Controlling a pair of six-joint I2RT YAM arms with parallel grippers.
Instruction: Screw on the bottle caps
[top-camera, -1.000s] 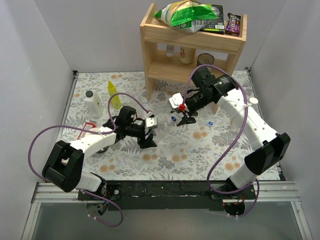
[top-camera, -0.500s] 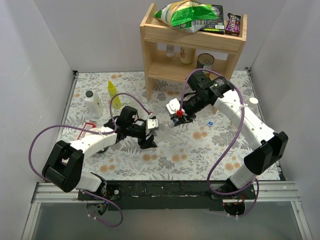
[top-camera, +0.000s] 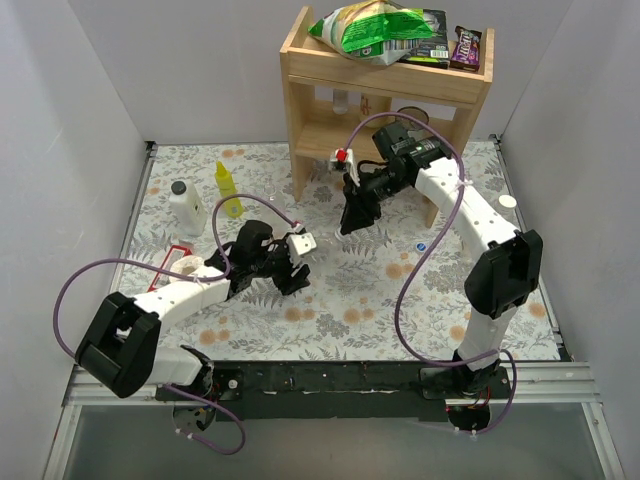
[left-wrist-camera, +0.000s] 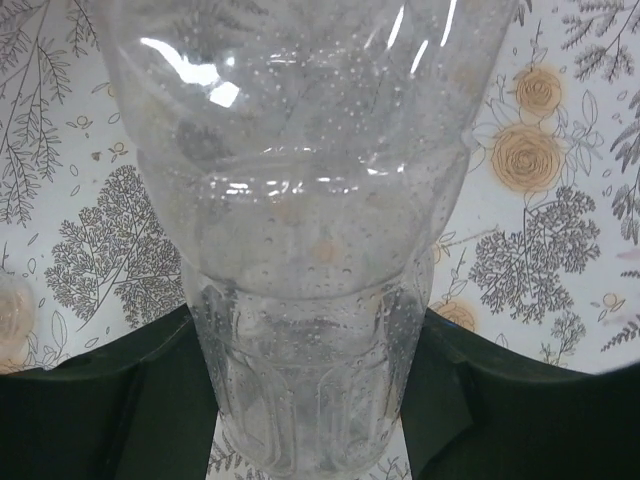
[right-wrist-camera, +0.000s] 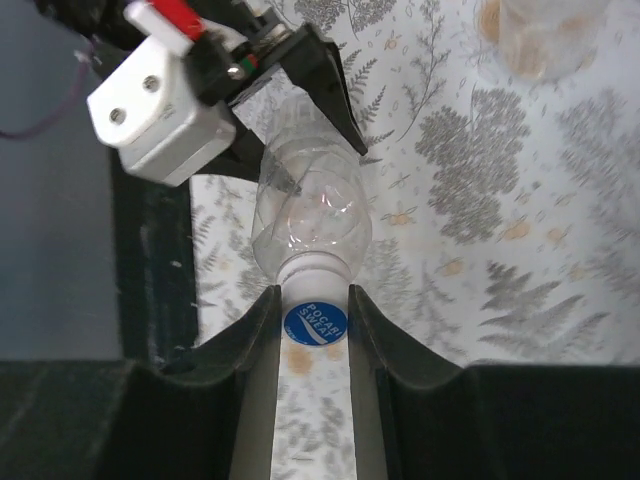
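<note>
**Cap held on bottle's neck**

Cap (right-wrist-camera: 315, 322), blue with white lettering, sat pinched flat between the right fingers (right-wrist-camera: 255, 380), which pressed on its rim from both sides. In the right wrist view it sat on the white neck of a clear bottle (right-wrist-camera: 310, 215), covering the mouth. From above, the two arms' ends stood a little apart over the middle of the desk (top-camera: 400, 300).

The left fingers (left-wrist-camera: 130, 400) were closed on the bottle's ribbed body, one dark finger on each side, with the floral desk showing through the plastic.

A second blue cap (top-camera: 421, 245) lay on the desk to the right of the right arm's end. A white cap (top-camera: 508, 202) lay near the desk's right edge. A yellow bottle (top-camera: 228, 190) and a white bottle (top-camera: 185, 207) stood at the far left, well away from both arms.
</note>
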